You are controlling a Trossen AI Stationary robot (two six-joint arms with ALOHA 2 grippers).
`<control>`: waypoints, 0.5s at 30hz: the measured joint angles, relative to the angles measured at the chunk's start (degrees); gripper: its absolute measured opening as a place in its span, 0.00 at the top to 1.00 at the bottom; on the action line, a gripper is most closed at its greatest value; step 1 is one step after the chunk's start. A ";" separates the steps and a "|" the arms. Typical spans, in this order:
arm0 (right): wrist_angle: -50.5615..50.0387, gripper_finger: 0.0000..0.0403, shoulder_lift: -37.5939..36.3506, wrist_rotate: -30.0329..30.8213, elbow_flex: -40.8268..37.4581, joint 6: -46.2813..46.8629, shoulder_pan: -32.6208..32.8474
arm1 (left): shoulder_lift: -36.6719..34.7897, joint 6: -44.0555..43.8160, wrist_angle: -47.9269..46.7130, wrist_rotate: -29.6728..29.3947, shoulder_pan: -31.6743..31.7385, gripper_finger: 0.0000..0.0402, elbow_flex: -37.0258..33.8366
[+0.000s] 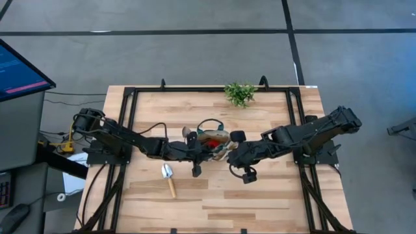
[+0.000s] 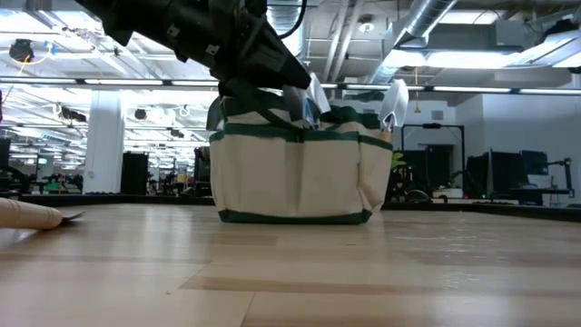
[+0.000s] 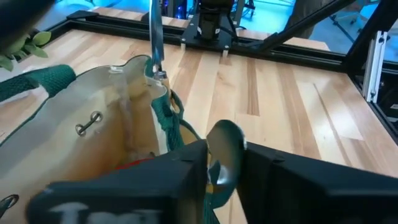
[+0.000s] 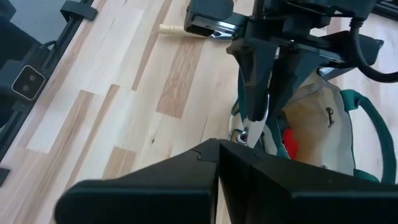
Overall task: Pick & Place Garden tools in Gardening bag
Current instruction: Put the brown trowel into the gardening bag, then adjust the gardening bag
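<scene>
The khaki gardening bag (image 1: 214, 138) with green trim stands open at the table's middle. A red item (image 3: 134, 163) lies inside it. My left gripper (image 3: 225, 171) hovers at the bag's near rim, its fingers slightly apart, a trowel's silver blade (image 3: 224, 149) standing upright between them with its lower end down in the bag's side. A second trowel blade (image 3: 155, 37) sticks up from the bag's right end. Another trowel (image 1: 169, 179) lies flat on the table near the bag. My right gripper (image 4: 217, 144) is shut on nothing, raised just right of the bag. My left gripper has the trowel's blade (image 4: 261, 109) between its slightly parted fingers, which slant down from the table's left. The trowel stands upright, its lower part in the bag. Whether the fingers touch the blade I cannot tell.
A green plant sprig (image 1: 240, 93) lies at the table's far edge. A black frame (image 1: 130, 104) borders the wooden table. Bare wood stretches along the near side. A monitor (image 1: 19, 68) stands off the table's left.
</scene>
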 joint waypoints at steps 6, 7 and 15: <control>0.00 1.00 0.00 0.00 0.00 0.00 -0.02 | -0.01 0.00 0.63 2.53 0.00 0.71 0.00; 0.00 1.00 0.00 -0.02 0.00 0.00 -0.02 | -0.01 0.00 1.11 3.38 0.00 0.69 0.02; -0.02 1.00 0.00 -0.04 0.00 0.02 -0.02 | -4.10 5.31 1.46 5.11 -0.01 0.56 1.81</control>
